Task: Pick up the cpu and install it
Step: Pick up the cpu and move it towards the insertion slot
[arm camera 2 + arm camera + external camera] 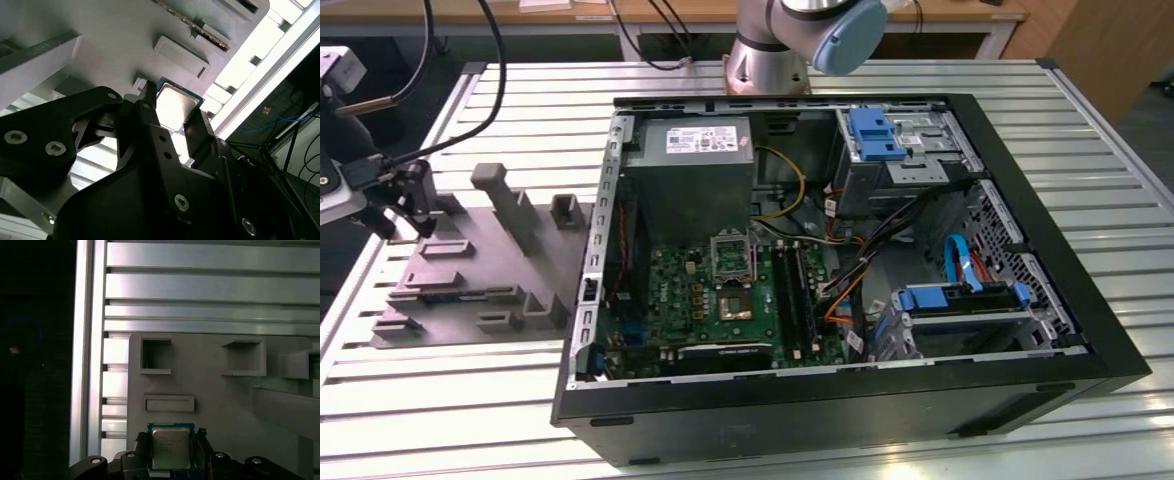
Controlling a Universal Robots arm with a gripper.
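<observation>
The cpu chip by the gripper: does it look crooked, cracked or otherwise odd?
Nothing stands out. In the first wrist view the cpu sits square to the grey holder tray, its metal top intact, centred at the gripper.

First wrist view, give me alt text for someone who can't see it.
The cpu, a square chip with a pale metal top, sits at the tip of the black gripper, over a grey moulded fixture with rectangular recesses. Beyond the fixture lies a slatted aluminium table.
</observation>
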